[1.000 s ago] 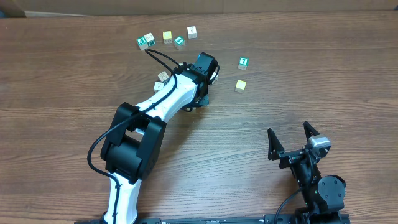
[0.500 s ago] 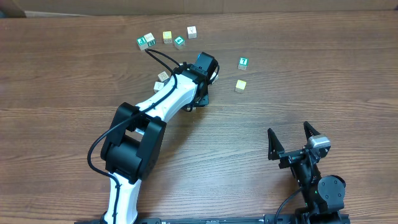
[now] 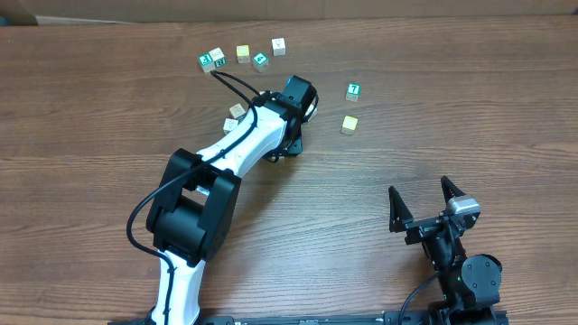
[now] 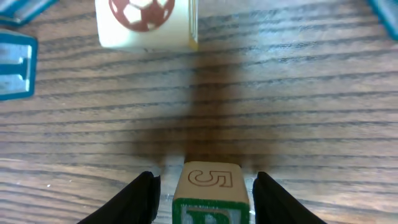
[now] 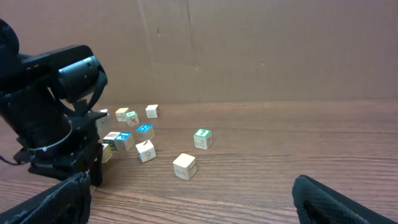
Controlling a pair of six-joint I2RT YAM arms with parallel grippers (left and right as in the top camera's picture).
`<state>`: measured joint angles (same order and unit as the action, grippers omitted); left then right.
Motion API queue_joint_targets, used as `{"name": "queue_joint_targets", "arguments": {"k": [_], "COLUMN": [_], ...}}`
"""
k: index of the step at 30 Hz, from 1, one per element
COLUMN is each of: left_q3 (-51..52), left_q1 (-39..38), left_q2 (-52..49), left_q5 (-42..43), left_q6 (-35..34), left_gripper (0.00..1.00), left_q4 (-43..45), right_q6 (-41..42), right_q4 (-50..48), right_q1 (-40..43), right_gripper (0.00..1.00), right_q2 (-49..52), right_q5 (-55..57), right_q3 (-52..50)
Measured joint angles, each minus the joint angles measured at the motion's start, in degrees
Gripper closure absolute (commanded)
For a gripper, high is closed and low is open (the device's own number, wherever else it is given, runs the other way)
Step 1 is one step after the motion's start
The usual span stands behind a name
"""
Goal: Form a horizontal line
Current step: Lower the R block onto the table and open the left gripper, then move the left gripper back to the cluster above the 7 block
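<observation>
In the left wrist view my left gripper (image 4: 204, 196) is open. Its jaws stand on either side of a wooden cube (image 4: 210, 194) with a green-framed letter on top and a "5" on its side, with a small gap on each side. In the overhead view the left wrist (image 3: 296, 94) hides that cube. The green "T" cube (image 3: 353, 91) and the plain yellow cube (image 3: 349, 125) lie to its right. A whitish cube (image 3: 235, 110) lies to its left. My right gripper (image 3: 420, 213) is open and empty near the front right.
A white cube with a red ball mark (image 4: 144, 22) lies just ahead of the left gripper, and a blue cube (image 4: 13, 65) to its left. Several more cubes (image 3: 243, 53) lie in a loose row at the back. A cardboard wall (image 5: 249, 50) backs the table.
</observation>
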<state>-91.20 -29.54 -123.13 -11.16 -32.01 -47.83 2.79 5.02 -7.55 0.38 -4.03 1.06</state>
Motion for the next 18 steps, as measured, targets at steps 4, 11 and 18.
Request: {"name": "queue_joint_targets", "arguments": {"k": [4,11,18], "left_q3": [-2.40,-5.97,-6.78], "left_q1": [0.00,0.00,0.85], "left_q2": [2.12,12.76,15.80], "left_q5": [-0.13,-2.67,-6.01], "left_q6": [1.16,3.23,4.09], "left_gripper": [0.49,0.47,0.45], "left_q4": [-0.39,-0.35,-4.87], "right_q6": [0.00,-0.02,0.00], "right_q4": [0.00,0.00,0.00], "right_q1": [0.02,0.02,0.02], "right_gripper": [0.00,0.00,0.00], "right_q2": [0.00,0.00,0.00], "right_q5": [0.00,0.00,0.00], "right_q3": [0.00,0.00,0.00]}}
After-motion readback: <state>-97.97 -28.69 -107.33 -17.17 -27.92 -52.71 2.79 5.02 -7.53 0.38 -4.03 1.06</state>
